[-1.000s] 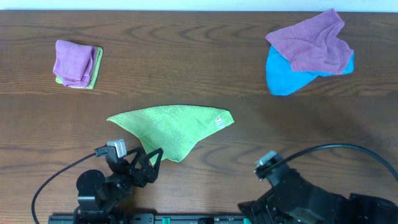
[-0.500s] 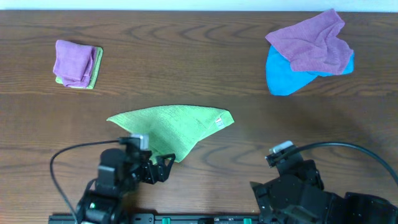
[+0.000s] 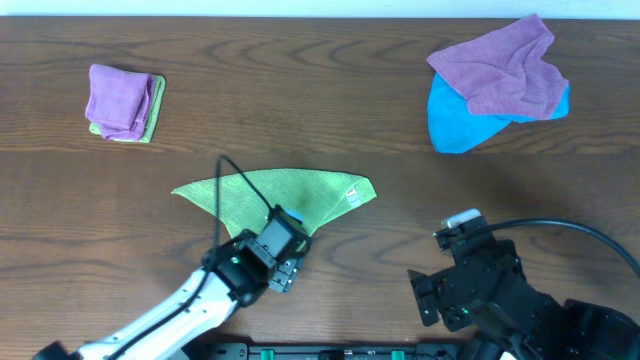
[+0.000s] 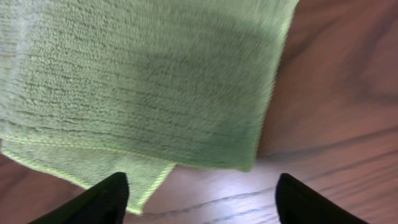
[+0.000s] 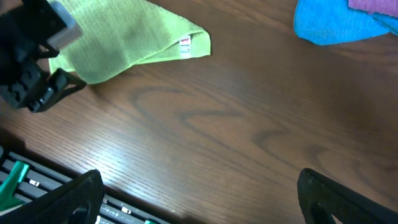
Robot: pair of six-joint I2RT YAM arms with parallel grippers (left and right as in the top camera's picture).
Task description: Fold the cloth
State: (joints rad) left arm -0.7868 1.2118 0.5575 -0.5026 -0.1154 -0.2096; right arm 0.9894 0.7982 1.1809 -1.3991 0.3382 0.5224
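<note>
Overhead: the left claw (image 3: 278, 255) has swung right and down over the cloth's (image 3: 290, 192) near corner. Left wrist: jaws spread, the corner just ahead between them, so a pinch looks imminent. Right wrist: the right claw (image 5: 205, 199) is spread and empty, the cloth well apart.

Seen from overhead, bare wood of the table (image 3: 330, 120) runs as a wide free lane from 9 to 3 o'clock, between the far piles and the light green cloth (image 3: 270, 192). At 10 o'clock a folded purple-on-green stack (image 3: 122, 100) sits out of the way. At 2 o'clock a crumpled purple cloth (image 3: 505, 68) lies over a bright blue cloth (image 3: 452, 128). The left gripper (image 4: 202, 199), jaws apart, covers the green cloth's 6 o'clock corner, and its cable (image 3: 240, 180) arches above the cloth. At 5 o'clock the right gripper (image 5: 205, 199) hangs wide over bare wood, with free table between it and the cloth's tagged corner.
</note>
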